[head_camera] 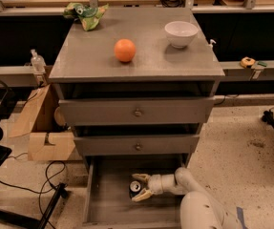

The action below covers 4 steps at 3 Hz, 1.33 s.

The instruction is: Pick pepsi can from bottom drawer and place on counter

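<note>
In bottom drawer [107, 199], pepsi can [135, 186] stands upright, approx mid-floor. Gripper [136, 188] reaches in from right, fingers [142, 177] spread, one each side of can, not clamped; contact w/ can prob none, hard to tell. Risks: off-centre squeeze tips or shoves can; steep lift knocks can vs middle drawer [108, 145]. Counter [89, 61] carries orange [125, 50] and bowl [181, 33]; careless set-down bumps them.
</note>
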### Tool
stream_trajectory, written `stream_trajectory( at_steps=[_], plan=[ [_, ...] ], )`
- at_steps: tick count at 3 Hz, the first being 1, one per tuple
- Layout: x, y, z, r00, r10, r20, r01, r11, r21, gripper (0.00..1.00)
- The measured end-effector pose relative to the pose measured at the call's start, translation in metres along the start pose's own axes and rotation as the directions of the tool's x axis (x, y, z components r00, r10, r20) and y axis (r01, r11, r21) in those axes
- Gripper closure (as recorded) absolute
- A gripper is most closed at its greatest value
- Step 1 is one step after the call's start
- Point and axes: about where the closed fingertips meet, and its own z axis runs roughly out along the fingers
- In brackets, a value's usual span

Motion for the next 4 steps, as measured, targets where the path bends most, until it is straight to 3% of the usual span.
stream_trajectory(
  at_steps=[1, 3, 4],
  plan=[
    [-0.006, 0.012, 0.006, 1.000, 0.028, 0.007, -0.028, 0.9991, -0.032, 0.50],
    [-0.007, 0.015, 0.012, 0.999, 0.033, 0.008, -0.033, 0.9986, -0.042, 1.00],
    [-0.015, 0.013, 0.017, 0.999, 0.042, -0.007, -0.042, 0.9981, -0.046, 1.00]
  ],
)
